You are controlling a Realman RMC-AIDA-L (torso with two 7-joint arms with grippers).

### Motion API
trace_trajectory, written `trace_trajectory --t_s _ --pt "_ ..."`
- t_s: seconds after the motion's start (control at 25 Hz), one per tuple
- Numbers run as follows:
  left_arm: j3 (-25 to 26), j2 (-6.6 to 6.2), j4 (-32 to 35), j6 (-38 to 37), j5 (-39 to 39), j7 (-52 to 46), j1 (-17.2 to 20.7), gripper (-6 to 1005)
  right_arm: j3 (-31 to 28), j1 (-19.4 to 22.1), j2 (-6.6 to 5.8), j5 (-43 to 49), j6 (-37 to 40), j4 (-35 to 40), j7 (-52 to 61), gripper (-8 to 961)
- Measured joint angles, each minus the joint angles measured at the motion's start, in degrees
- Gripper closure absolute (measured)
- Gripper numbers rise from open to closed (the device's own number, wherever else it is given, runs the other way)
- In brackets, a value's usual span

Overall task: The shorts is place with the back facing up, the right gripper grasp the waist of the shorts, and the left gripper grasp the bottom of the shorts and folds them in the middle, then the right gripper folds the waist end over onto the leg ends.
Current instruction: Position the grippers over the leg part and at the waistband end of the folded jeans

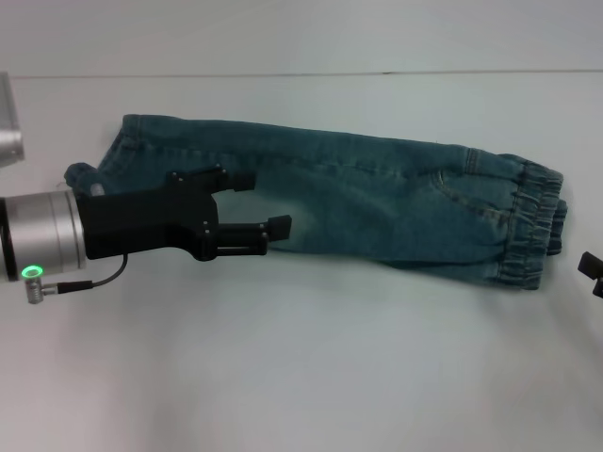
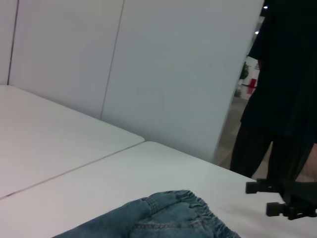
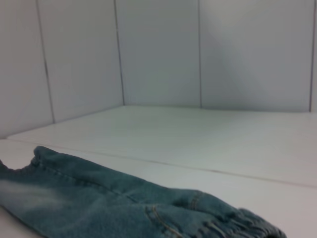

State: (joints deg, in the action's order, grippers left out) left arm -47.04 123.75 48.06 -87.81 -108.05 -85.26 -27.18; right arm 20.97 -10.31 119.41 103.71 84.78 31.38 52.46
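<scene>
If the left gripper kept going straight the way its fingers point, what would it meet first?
The left gripper, fingers open, points along the shorts toward the elastic waist; it is well above the table, so it may pass over the denim.

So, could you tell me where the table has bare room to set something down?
The table is bare in front of the shorts and in a strip behind them. It is crowded at the left gripper, over the leg ends.
</scene>
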Motion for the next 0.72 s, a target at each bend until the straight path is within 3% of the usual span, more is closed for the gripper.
trace_trajectory --t_s 0.24,0.72 --pt "0.2 0.03 1.15 -1.11 -0.02 -1.24 0.21 80 0.25 -2.18 -0.57 5.89 -2.45 1.72 7.77 45" --pt "0.3 0.09 1.85 -0.8 -0.15 -2.84 0.37 81 1.93 -4.26 0.14 10.12 -3.25 1.28 9.52 49"
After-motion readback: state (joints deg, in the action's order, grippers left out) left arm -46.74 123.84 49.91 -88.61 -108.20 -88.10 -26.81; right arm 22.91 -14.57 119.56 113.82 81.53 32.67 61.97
